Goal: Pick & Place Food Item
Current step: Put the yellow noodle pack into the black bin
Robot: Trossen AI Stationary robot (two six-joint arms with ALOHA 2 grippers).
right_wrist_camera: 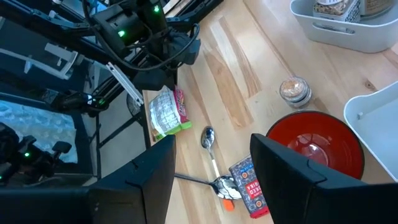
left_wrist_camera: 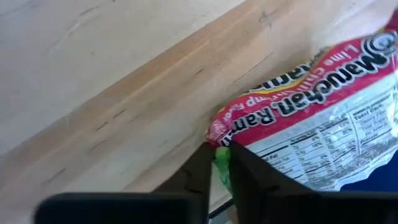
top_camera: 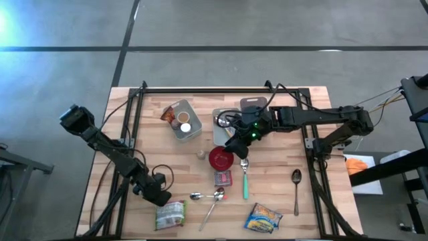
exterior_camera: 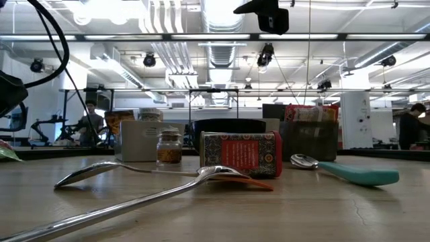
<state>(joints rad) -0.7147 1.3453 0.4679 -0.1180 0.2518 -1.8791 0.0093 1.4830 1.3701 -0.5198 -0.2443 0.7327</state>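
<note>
A ramen packet (top_camera: 170, 214) with a red band and a green edge lies flat on the wooden table near its front left; it also shows in the right wrist view (right_wrist_camera: 166, 112). My left gripper (top_camera: 162, 196) is down at the packet's far-left corner and shut on it (left_wrist_camera: 221, 171). My right gripper (top_camera: 235, 146) hangs open over the middle of the table, above a red bowl (top_camera: 221, 158), with nothing between its fingers (right_wrist_camera: 211, 174). My left gripper pinches the ramen packet's edge at a corner (left_wrist_camera: 219, 142) between its two fingers, and a strip of the green edge shows between them. The fingers slant down from the table's far left. The packet (left_wrist_camera: 311, 124) lies on the table.
Right of the packet lie two metal spoons (top_camera: 212, 197), a red tin (top_camera: 223, 178), a teal-handled spoon (top_camera: 245, 182), another spoon (top_camera: 296, 182) and a yellow-blue snack bag (top_camera: 263, 217). Farther back stand a small jar (top_camera: 200, 154), a grey bin (top_camera: 184, 120) and a white tray (top_camera: 221, 127).
</note>
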